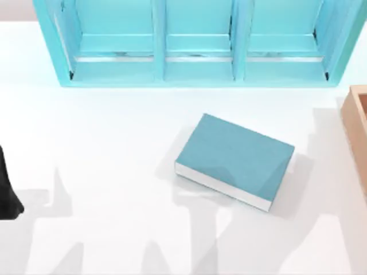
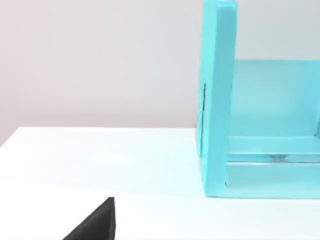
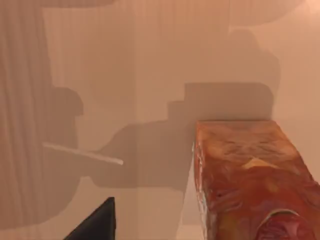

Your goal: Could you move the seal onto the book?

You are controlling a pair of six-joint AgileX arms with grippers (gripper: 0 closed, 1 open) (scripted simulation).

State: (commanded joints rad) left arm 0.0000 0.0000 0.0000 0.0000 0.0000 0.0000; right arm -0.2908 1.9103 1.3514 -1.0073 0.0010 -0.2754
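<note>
**Book flat mid-table; seal close under the right wrist camera**

- Book: thick teal-blue hardcover with white page edges, lying flat and skewed on the white table, slightly right of centre. Cover smooth, plain, with nothing on it.
- Shelf unit: large, teal, along the far edge, three open compartments split by upright dividers. Well apart from the book. In the left wrist view its side wall stands upright on the tabletop.
- Tan box-like edge at the table's right border; what it belongs to cannot be told.
- Seal: in the right wrist view, very near the camera. Blocky, marbled orange-brown sides, reddish rounded part at its near end. Pale tan surface behind it, crossed by blocky shadows.
- Left arm: dark shape at the table's left edge, parked.
- Jaws: cannot tell for either gripper. Whether the right one grips the seal cannot be told.
</note>
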